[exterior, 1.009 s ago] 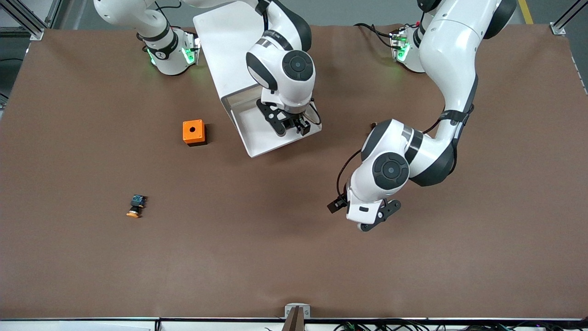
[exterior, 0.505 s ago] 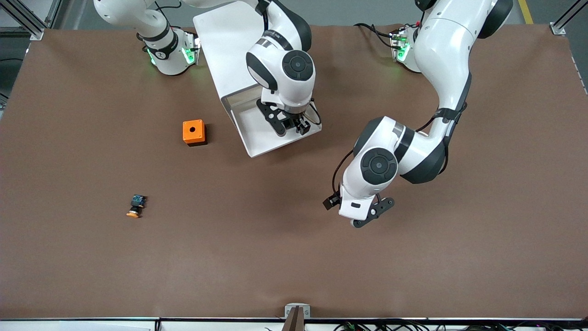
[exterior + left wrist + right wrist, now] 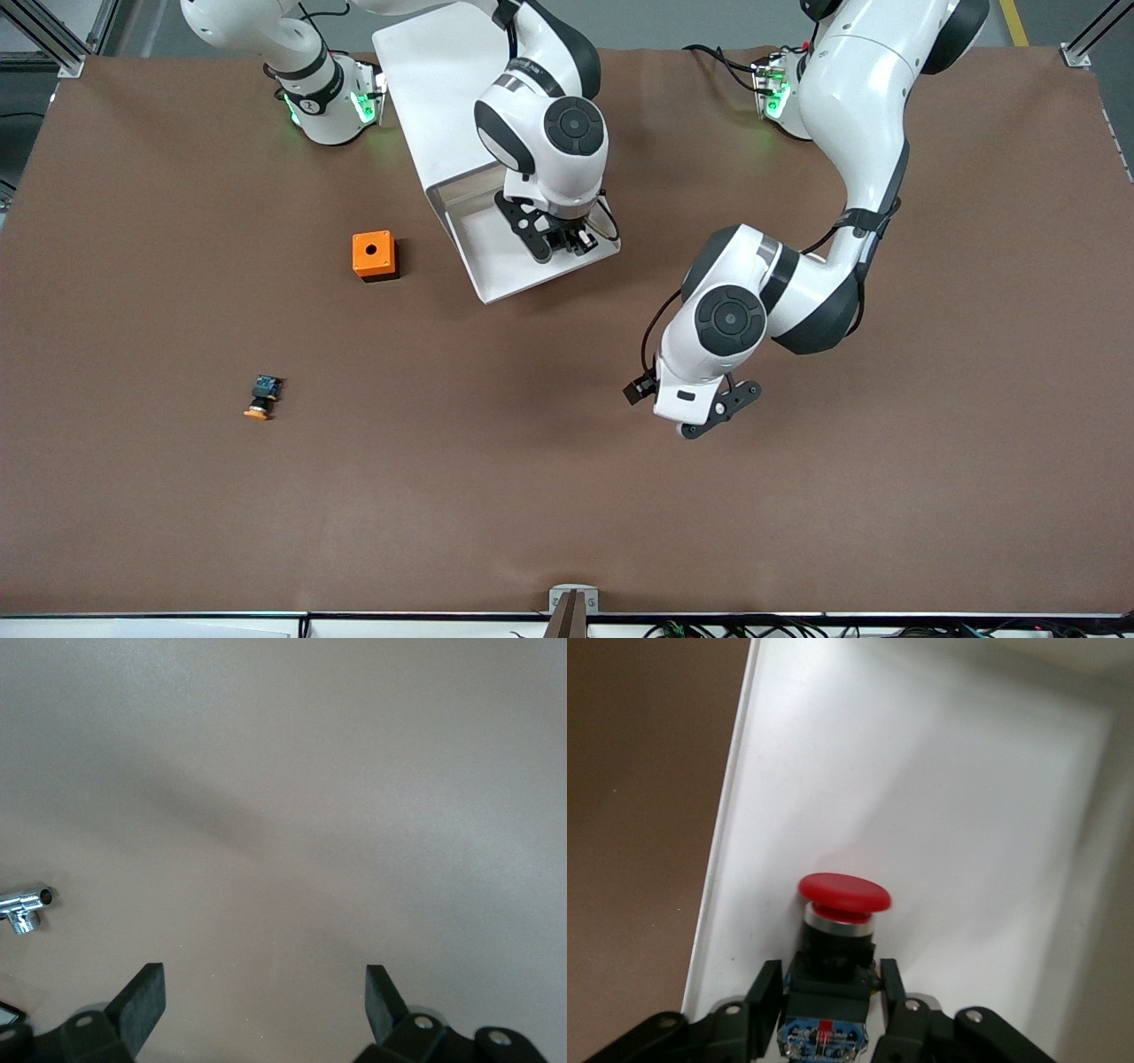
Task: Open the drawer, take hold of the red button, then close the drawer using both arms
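Only the right jaws have moved: right end effector (image 3: 824, 1010) grips the button (image 3: 837, 930) inside the drawer (image 3: 532, 257); left end effector (image 3: 264, 1001) waits, spread wide, over the counter (image 3: 443, 496). Next: lift out.

No readable text, label, brand or number shows in any view; the marks on the arms are too small to make out.

left end effector (image 3: 263, 1001) spread, right end effector (image 3: 826, 997) seemingly clamped
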You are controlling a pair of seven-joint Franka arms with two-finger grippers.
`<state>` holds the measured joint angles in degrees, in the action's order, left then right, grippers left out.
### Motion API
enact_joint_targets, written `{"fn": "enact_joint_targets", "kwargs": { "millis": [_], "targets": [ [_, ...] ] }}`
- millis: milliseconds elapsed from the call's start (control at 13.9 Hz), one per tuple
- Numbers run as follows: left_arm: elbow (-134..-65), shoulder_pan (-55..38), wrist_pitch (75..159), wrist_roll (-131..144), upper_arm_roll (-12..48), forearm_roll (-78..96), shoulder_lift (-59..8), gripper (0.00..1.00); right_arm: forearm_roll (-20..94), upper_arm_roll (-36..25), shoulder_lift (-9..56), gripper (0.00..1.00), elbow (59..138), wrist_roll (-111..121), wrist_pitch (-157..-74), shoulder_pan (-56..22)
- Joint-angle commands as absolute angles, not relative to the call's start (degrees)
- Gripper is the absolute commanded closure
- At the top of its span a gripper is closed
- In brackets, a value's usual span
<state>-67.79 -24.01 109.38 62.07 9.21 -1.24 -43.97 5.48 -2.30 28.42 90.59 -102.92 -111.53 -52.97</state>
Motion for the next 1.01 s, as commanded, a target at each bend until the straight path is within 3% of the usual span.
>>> {"fn": "enact_joint_targets", "kwargs": {
  "millis": [0,288,937],
  "targets": [
    [-69.0,-24.3,109.9,62.6,9.0,-2.9,-43.2,0.01,6.5,-2.7,28.1,0.97,90.4,-103.1,-111.1,-52.9],
    [-69.0,-24.3,109.9,62.3,9.0,-2.9,-43.2,0.01,6.8,-2.7,26.9,1.0,89.0,-101.0,-108.0,-50.0],
    [-69.5,-27.2,110.0,62.4,9.1,-3.1,-43.2,0.01,9.8,-3.2,19.1,1.0,83.1,-74.9,-88.4,-36.3]
  ]
}}
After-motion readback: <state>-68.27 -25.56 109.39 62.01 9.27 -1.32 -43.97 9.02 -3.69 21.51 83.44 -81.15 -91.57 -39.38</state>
